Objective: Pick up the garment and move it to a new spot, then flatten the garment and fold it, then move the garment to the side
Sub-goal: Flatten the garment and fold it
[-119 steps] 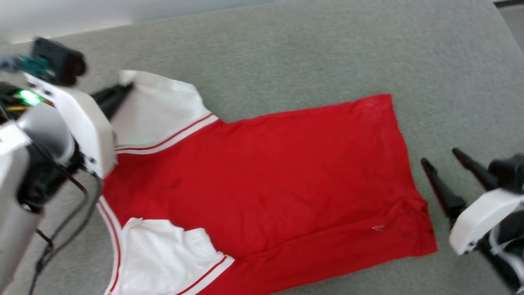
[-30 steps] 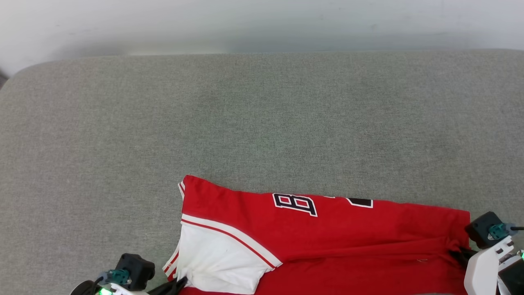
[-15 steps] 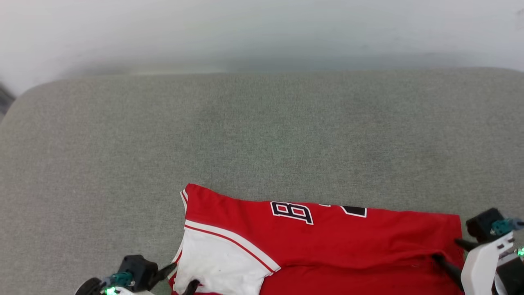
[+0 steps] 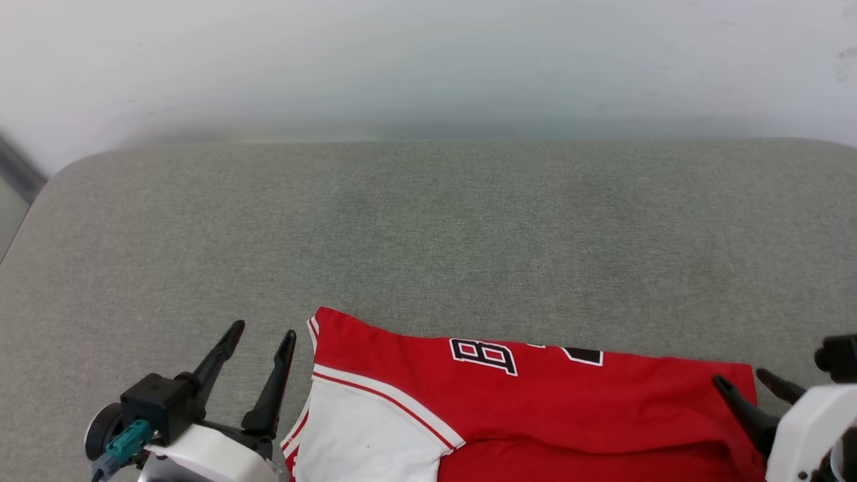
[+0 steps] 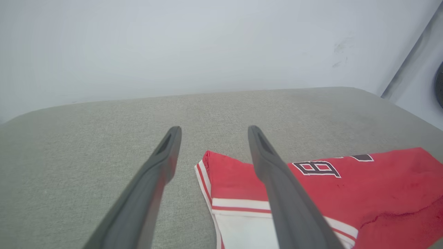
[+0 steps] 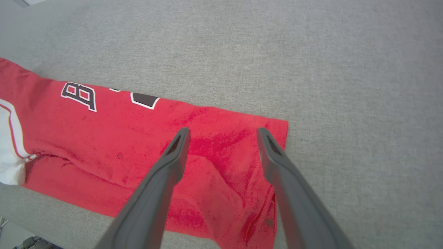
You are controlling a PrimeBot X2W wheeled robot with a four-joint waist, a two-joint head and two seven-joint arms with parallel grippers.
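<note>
Biggest thing first: grey cushion (image 4: 428,221), fabric-covered, rounded at the far left corner, with a pale wall (image 4: 428,60) right behind the far edge.

Next, the garment (image 4: 602,402), red, lying folded lengthwise along the near edge. Runs from about the middle over toward the near right corner, sleeve end to the left, hem end to the right. Bit rumpled near the hem.

White sleeve (image 4: 365,435) with red-and-white striped trim at the left end.

Then 2 grippers. Left gripper (image 4: 262,333) just beside the sleeve end, over bare cushion, fingers spread wide, gripping nothing. Right gripper (image 4: 740,377) at the hem corner, also spread wide with nothing pinched, both fingers above the red cloth. Can't tell whether touching it or not.

Smallest: black-and-white print (image 4: 483,353) along the far fold, cut off by the fold line.
</note>
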